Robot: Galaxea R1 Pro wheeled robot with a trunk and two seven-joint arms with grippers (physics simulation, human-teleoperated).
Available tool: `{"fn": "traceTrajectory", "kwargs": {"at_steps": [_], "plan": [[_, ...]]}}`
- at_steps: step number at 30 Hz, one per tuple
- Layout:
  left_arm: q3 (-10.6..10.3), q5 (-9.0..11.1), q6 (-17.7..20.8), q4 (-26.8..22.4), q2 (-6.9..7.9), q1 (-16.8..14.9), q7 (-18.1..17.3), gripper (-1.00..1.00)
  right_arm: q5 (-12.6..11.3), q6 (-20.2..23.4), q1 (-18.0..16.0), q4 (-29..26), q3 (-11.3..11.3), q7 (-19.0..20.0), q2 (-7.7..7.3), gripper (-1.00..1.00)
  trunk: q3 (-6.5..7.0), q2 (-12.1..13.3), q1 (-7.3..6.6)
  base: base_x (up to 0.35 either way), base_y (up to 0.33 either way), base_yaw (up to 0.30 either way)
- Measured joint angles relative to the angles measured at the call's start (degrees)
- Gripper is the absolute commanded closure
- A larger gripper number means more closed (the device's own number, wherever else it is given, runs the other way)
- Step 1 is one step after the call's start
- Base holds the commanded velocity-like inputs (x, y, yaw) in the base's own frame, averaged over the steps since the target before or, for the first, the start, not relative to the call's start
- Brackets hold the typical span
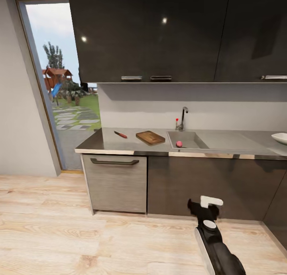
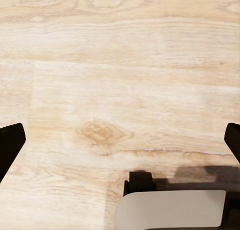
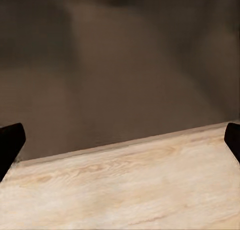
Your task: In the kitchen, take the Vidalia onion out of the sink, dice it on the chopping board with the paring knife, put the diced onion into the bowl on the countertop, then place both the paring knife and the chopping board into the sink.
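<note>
Both grippers spread, empty. Vidalia onion (image 1: 179, 143) round in sink (image 1: 191, 136); likely to roll from pinch.

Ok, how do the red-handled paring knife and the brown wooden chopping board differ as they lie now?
The red-handled paring knife is thin, far smaller and farther from the grey steel sink; the brown wooden chopping board is a broad slab right beside the basin. The knife is red and dark; the board is plain brown. Both lie flat and apart on the dark grey countertop, left of the sink, neither touched by a pincer.
</note>
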Motion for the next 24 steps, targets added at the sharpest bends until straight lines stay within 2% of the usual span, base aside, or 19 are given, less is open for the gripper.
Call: {"fn": "traceTrajectory", "kwargs": {"at_steps": [1, 3, 5, 7, 9, 10, 11, 12, 13, 17, 19, 20, 21, 24], "plan": [[0.0, 0.0, 0.0, 0.0, 0.0, 0.0, 0.0, -1.0, 0.0, 3.2, -3.2, -0.4, 0.0, -0.2, 0.38, -1.0, 0.0, 0.0, 0.0, 0.0, 0.0, 0.0], [0.0, 0.0, 0.0, 0.0, 0.0, 0.0, 0.0, -1.0, 0.0, 6.3, -6.7, -0.6, 0.0, -0.4, 0.91, -1.0, -0.01, 0.0, 0.0, 0.0, 0.0, 0.0], [0.0, 0.0, 0.0, 0.0, 0.0, 0.0, 0.0, -1.0, 0.0, 10.1, -11.6, -0.7, 0.0, -0.7, 1.91, -1.0, -0.01, 0.0, 0.0, 0.0, 0.0, 0.0], [0.0, 0.0, -0.1, 0.0, -0.02, 0.0, 0.0, -1.0, 0.0, 13.3, -16.5, -0.4, 0.0, -1.5, 3.09, -1.0, -0.01, 0.0, 0.0, 0.0, 0.0, 0.0], [0.0, 0.0, -0.1, 0.0, -0.01, 0.0, 0.0, -1.0, 0.0, 16.3, -23.1, 1.6, 0.2, -3.4, 4.81, -1.0, 0.0, 0.0, 0.0, 0.004, 0.0, 0.0], [0.0, 0.0, -0.1, 0.1, -0.01, 0.0, 0.0, -1.0, -0.1, 17.6, -28.9, 5.9, 0.2, -5.5, 5.68, -1.0, 0.0, 0.0, 0.0, 0.023, 0.006, 0.0], [0.0, 0.0, -0.1, 0.0, -0.01, 0.0, -0.1, -1.0, 0.0, 18.0, -31.3, 7.5, 0.3, -6.2, 5.7, -1.0, -0.01, 0.0, 0.0, 0.078, 0.043, 0.0], [0.0, 0.0, -0.1, 0.0, -0.01, 0.0, -0.1, -1.0, 0.0, 18.3, -35.1, 11.3, 0.3, -7.0, 5.7, -1.0, 0.0, 0.0, -0.01, 0.155, 0.114, 0.0], [0.0, 0.0, -0.1, 0.1, 0.0, 0.0, -0.1, -1.0, -0.1, 18.6, -41.0, 17.9, 0.3, -7.7, 5.69, -1.0, 0.0, 0.0, -0.02, 0.186, 0.143, 0.0], [0.0, 0.0, -0.1, 0.1, -0.02, 0.0, 0.0, -1.0, -0.3, 18.1, -56.3, 38.1, 0.1, -8.4, 5.69, -1.0, 0.0, 0.0, -0.03, 0.221, 0.176, 0.0], [0.0, 0.0, -0.1, 0.1, -0.01, 0.0, 0.0, -1.0, -0.7, 17.8, -59.3, 41.7, 0.0, -8.4, 5.68, -1.0, -0.01, 0.0, -0.03, 0.236, 0.19, 0.0], [0.0, 0.0, -0.1, 0.1, -0.01, 0.0, 0.0, -1.0, -1.7, 17.6, -60.8, 43.6, 0.0, -8.3, 5.68, -1.0, -0.01, 0.0, -0.03, 0.239, 0.193, 0.0], [0.0, 0.0, -0.1, 0.1, 0.0, 0.0, -0.1, -1.0, -3.3, 17.6, -61.5, 44.6, -0.1, -8.3, 5.68, -1.0, -0.01, 0.0, -0.03, 0.239, 0.194, 0.0], [0.0, 0.0, -0.1, 0.1, 0.0, 0.0, -0.1, -1.0, -5.8, 17.6, -62.0, 45.4, -0.1, -8.1, 5.68, -1.0, -0.01, 0.0, -0.03, 0.24, 0.196, 0.0]]}}
